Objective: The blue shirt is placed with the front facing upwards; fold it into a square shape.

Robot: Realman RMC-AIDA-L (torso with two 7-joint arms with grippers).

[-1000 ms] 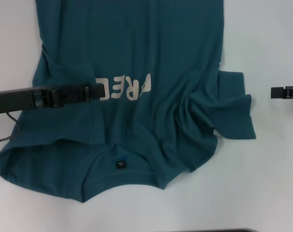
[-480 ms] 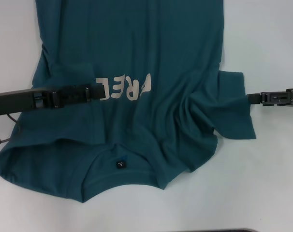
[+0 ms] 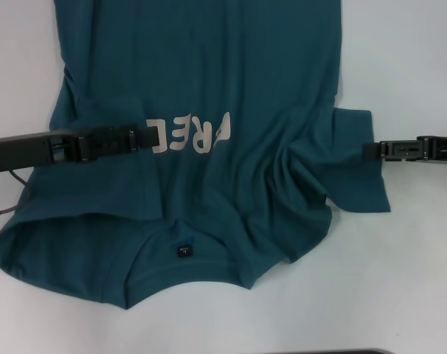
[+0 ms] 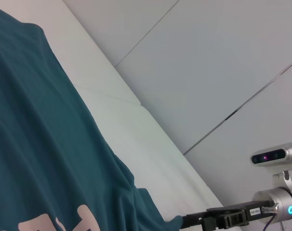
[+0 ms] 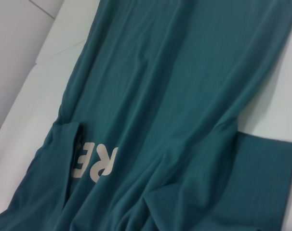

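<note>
White table (image 3: 415, 280) bears blue shirt (image 3: 231, 74) (between both grippers).

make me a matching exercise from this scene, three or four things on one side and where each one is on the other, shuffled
Things:
1. left tool
2. right tool
3. black label
4. folded-in sleeve

Places:
a. inside the neckline, nearest the robot
b. over the blue shirt, beside the FREE print
c. at the edge of the spread sleeve
d. lying on the shirt body, on the robot's left

Pairs: 1-b, 2-c, 3-a, 4-d
</note>
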